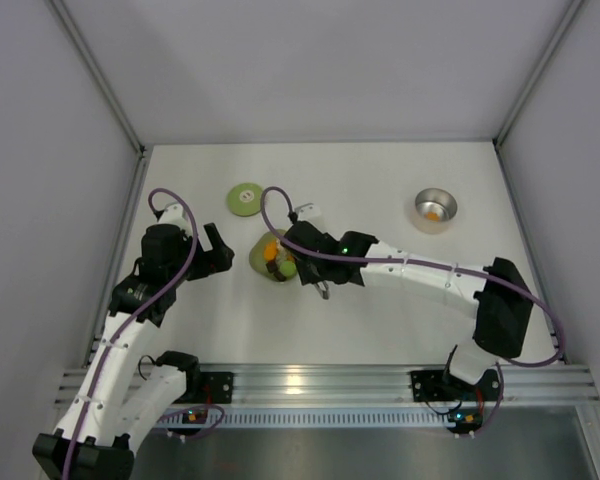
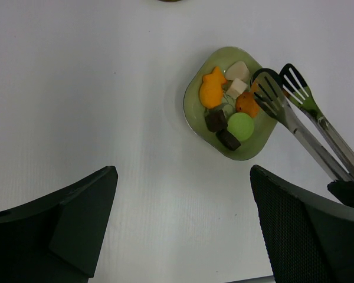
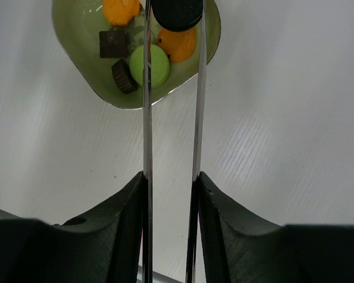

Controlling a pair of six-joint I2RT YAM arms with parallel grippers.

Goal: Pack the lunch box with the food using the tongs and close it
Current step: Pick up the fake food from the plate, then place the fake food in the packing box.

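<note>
The round metal lunch box [image 1: 435,209] stands at the back right with one orange piece in it. Its green lid [image 1: 245,198] lies flat at the back left. The rest of the food [image 2: 227,106] lies on a light green plate [image 2: 192,112]: orange, white, green and dark brown pieces. My right gripper [image 3: 171,188] is shut on the tongs [image 3: 147,118], squeezing both slim arms. Their dark tips [image 3: 177,13] hang over the plate, around an orange piece [image 3: 178,44]. My left gripper [image 2: 182,177] is open and holds nothing, over bare table left of the plate.
White walls enclose the table on three sides. An aluminium rail [image 1: 320,385] with both arm bases runs along the near edge. The right arm [image 1: 430,275] stretches across the middle of the table towards the plate [image 1: 256,258].
</note>
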